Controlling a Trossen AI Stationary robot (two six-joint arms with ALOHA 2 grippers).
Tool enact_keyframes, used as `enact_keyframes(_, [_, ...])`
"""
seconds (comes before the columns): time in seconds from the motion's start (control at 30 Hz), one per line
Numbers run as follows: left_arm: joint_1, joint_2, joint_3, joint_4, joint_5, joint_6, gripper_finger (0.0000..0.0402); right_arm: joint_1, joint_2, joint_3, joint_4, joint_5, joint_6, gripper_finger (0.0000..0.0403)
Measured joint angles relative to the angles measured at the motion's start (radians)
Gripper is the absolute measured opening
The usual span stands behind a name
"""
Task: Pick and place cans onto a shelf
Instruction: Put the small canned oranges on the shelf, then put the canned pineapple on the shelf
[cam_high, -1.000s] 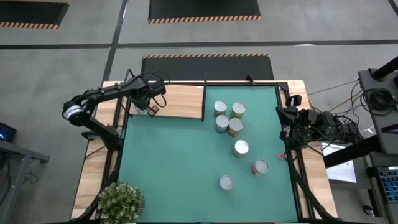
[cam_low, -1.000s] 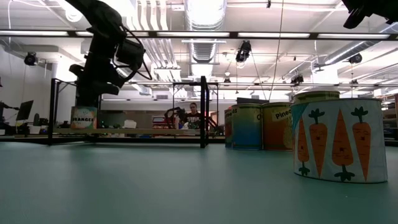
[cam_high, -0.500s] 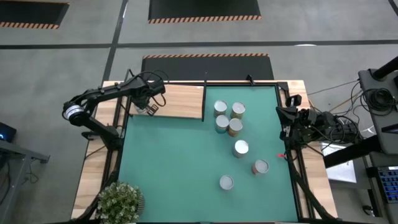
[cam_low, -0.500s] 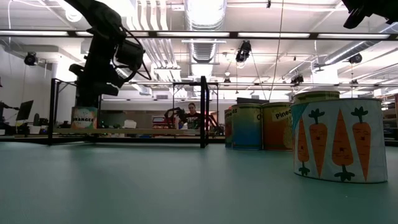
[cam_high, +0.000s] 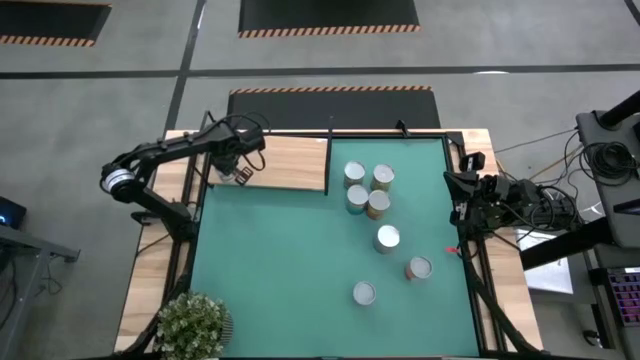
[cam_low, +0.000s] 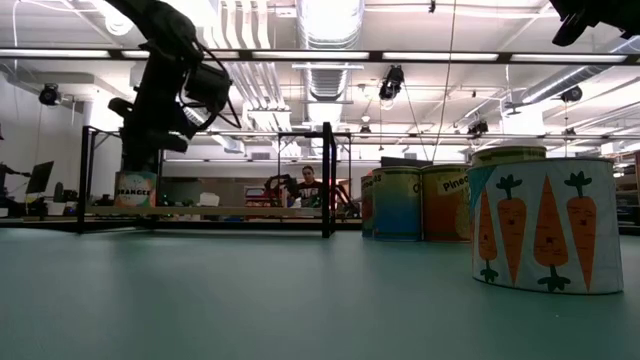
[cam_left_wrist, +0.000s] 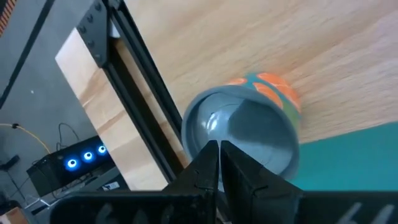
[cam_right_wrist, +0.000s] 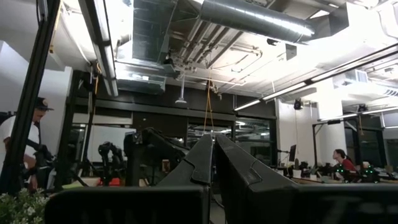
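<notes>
A can (cam_high: 240, 177) with an orange label stands upright on the light-wood shelf (cam_high: 290, 163), near its left near corner; it also shows in the low view (cam_low: 135, 188) and the left wrist view (cam_left_wrist: 249, 127). My left gripper (cam_high: 238, 166) is shut and hangs just above this can's silvery top (cam_left_wrist: 217, 148). Several more cans stand on the green mat (cam_high: 280, 260), among them a cluster (cam_high: 366, 189) and a carrot-labelled can (cam_low: 545, 225). My right gripper (cam_high: 458, 196) waits shut at the table's right edge, touching nothing.
A potted plant (cam_high: 193, 325) stands at the table's near left corner. A dark frame post (cam_low: 327, 180) rises at the shelf's right end. The mat's left half is bare between the shelf and the plant. A person (cam_right_wrist: 18, 149) stands in the room beyond.
My left gripper has risen a little above the can on the shelf. The can has stayed where it was.
</notes>
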Motion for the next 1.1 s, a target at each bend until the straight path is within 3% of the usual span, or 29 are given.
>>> enact_keyframes(0.23, [-0.101, -0.057, 0.069, 0.028, 0.0, -0.104, 0.0, 0.0, 0.0, 0.0, 0.003, 0.0, 0.001, 0.0009])
enact_keyframes(0.43, [-0.353, -0.112, 0.073, 0.292, 0.001, -0.118, 0.0, 0.0, 0.0, 0.0, 0.002, 0.0, 0.006, 0.0009])
enact_keyframes(0.63, [-0.638, -0.114, 0.073, 0.56, 0.003, -0.038, 0.0, 0.0, 0.0, 0.0, 0.0, 0.0, 0.029, 0.0009])
enact_keyframes(0.9, [-0.952, -0.126, 0.073, 0.851, 0.003, 0.321, 0.0, 0.0, 0.06, 0.026, -0.012, 0.001, 0.085, 0.0009])
enact_keyframes(1.1, [-1.096, -0.128, 0.072, 1.033, 0.005, 0.63, 0.0, 0.0, 0.269, 0.103, -0.033, -0.001, 0.137, 0.0009])
